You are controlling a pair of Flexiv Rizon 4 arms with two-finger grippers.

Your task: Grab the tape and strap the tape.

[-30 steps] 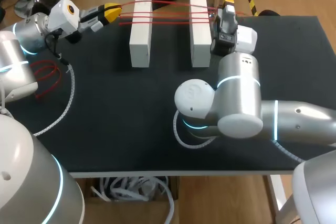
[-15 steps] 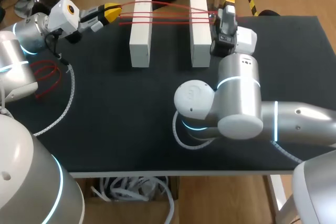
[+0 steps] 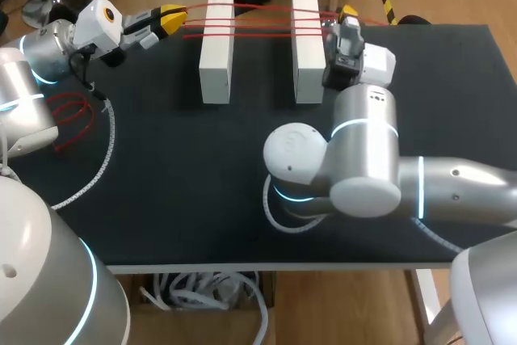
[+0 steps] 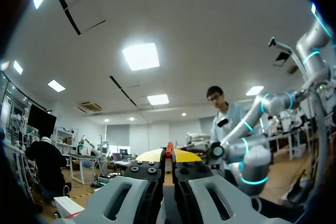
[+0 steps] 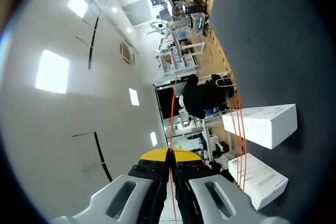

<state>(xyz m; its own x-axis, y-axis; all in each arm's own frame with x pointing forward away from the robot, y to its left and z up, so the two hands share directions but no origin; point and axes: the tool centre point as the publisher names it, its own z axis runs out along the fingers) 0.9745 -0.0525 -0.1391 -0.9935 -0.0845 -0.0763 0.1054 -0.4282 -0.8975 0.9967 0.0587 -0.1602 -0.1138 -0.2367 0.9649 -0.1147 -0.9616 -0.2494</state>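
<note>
Left end effector (image 3: 171, 18) and right end effector (image 3: 349, 15) are both pinching the red tape (image 3: 262, 28) tight. Overpulling is risking the tape slipping free or the white blocks (image 3: 216, 54) tipping.

Bright, even o/h light; sheen on R arm (image 3: 367, 159); faint shadows on black table (image 3: 178, 199).

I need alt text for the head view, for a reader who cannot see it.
Several strands of red tape run over two white blocks on a black table, stretched between the left hand and the right hand, both shut on it.
</note>
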